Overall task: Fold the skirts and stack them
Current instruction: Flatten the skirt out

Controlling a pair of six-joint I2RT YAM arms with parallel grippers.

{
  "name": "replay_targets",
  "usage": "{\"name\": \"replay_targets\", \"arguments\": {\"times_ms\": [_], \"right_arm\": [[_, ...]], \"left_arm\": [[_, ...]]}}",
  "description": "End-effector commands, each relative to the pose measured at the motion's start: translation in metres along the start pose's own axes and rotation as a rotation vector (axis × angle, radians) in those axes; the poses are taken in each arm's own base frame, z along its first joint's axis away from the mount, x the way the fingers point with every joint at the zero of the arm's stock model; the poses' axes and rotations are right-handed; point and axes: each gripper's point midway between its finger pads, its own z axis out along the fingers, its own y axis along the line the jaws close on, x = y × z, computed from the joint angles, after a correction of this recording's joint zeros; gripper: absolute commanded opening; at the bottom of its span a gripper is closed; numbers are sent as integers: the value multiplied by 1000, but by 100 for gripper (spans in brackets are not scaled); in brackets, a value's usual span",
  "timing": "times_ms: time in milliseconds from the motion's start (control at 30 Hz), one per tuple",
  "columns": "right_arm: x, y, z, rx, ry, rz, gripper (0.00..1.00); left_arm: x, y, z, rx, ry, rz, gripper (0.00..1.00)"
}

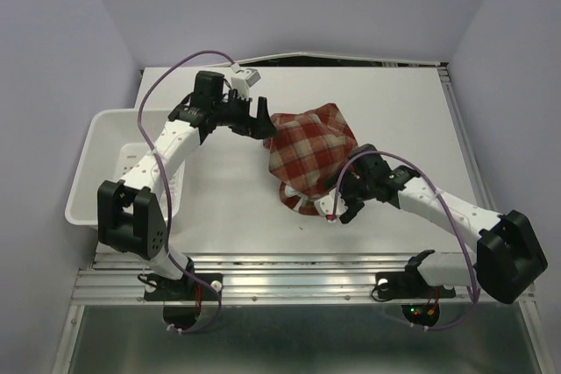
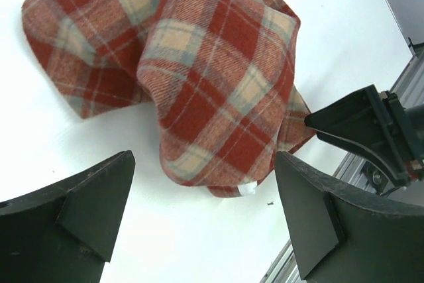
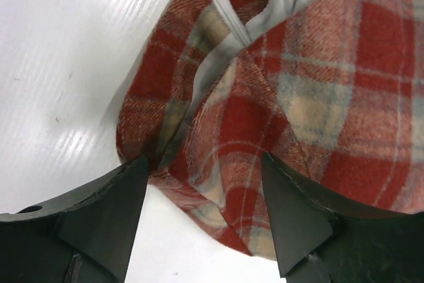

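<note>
now, right claw (image 3: 204,164) partly open over the skirt (image 3: 318,97) edge

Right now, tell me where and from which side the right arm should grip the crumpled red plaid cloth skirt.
Grip the near rounded edge of the crumpled red plaid cloth skirt, beside the exposed grey lining. It bulges toward the right gripper, whose open jaws straddle it, so probably come from the near side, low.
</note>
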Motion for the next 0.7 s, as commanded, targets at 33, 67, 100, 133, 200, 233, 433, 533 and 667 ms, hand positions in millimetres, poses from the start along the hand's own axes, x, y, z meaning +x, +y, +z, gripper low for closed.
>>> {"name": "replay_targets", "arguments": {"times_ms": [33,67,100,133,200,233,433,533,667], "right_arm": [[14,-7,7,-13,74,-165,73],[15,-9,7,-19,79,-174,72],[16,-10,5,-28,85,-185,72],[16,-7,4,-50,91,-186,71],[18,-13,-1,-59,113,-213,70],[19,-11,-3,-72,123,-215,70],[13,-23,-19,-87,138,-197,69],[-7,-40,-38,-56,89,-168,69],[5,-42,-51,-75,142,-199,68]], "left_arm": [[-15,-12,-23,18,-88,33,99],[-12,-11,-23,19,-85,28,99],[-13,-11,-24,17,-93,29,99],[-13,-10,-25,16,-97,28,99],[-11,-11,-26,18,-101,22,99],[-11,-11,-27,20,-104,21,99],[-15,-11,-34,20,-123,22,99],[-13,-9,-36,16,-128,17,99],[-12,-10,-37,21,-134,15,99]]}}
